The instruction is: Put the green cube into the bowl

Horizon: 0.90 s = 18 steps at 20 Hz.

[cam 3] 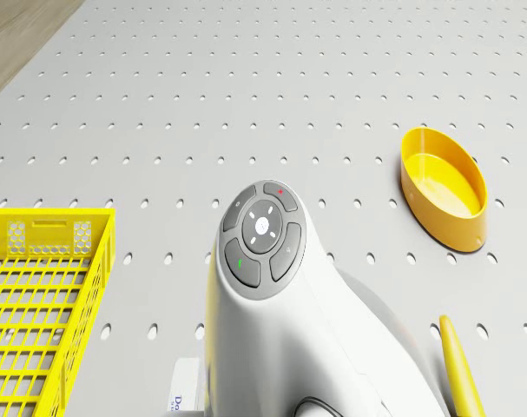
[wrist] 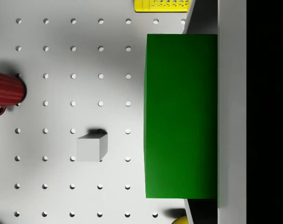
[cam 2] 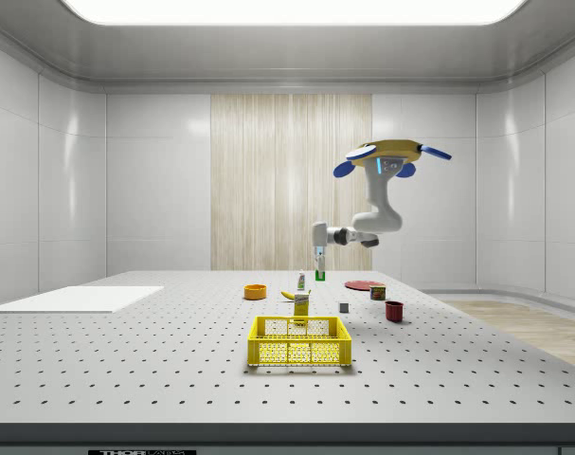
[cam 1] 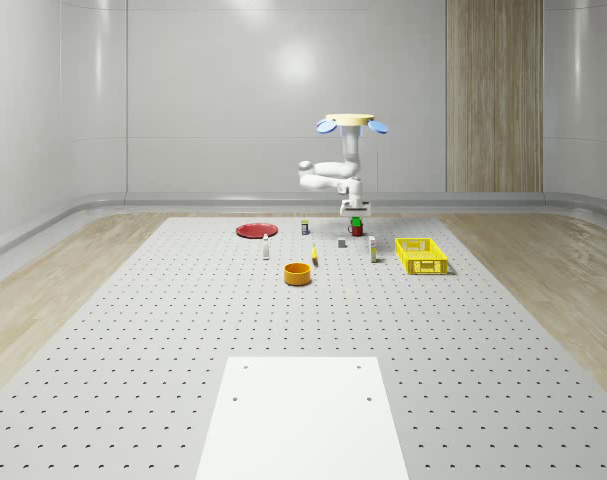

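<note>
Green cube [wrist: 181, 115] clamped in end effector [cam 1: 355, 212]; drone hovers above table; bowl [cam 3: 444, 187] apart.

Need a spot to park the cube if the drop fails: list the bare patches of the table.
Bare: the perforated grey table between the orange round bowl and the white rectangular sheet. Crowded: between the flat red plate and the yellow mesh basket.

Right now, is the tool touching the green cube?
Touching. In the wrist view the green cube lies flush against a finger, no gap; in the side view the tool carries it above the table.
</note>
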### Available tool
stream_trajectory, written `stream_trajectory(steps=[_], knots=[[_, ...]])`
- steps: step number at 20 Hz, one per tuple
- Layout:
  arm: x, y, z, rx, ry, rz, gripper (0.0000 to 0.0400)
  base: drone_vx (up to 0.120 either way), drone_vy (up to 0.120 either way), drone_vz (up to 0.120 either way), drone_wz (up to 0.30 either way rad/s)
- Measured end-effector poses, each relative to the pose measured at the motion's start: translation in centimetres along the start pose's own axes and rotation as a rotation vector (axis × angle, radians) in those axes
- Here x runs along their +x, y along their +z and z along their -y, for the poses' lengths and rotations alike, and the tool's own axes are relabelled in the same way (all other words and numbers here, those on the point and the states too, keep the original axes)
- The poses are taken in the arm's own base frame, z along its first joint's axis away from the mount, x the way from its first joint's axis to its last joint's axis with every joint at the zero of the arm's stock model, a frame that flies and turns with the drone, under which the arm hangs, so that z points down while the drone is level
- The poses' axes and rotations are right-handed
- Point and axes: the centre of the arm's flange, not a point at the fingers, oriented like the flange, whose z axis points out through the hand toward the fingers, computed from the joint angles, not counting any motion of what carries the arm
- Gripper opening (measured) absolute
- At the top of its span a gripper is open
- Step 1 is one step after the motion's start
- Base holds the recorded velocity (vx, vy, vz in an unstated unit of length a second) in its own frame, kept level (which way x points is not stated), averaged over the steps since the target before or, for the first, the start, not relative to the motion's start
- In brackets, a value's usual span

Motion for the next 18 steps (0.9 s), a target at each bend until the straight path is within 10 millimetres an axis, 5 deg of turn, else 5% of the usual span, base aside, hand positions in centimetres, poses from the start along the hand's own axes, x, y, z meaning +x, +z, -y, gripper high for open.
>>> stream_trajectory(steps=[18], knots=[[0.00,0.00,0.00,0.000,0.000,0.000,0.0250,0.120,-0.120,0.000,0.000]])
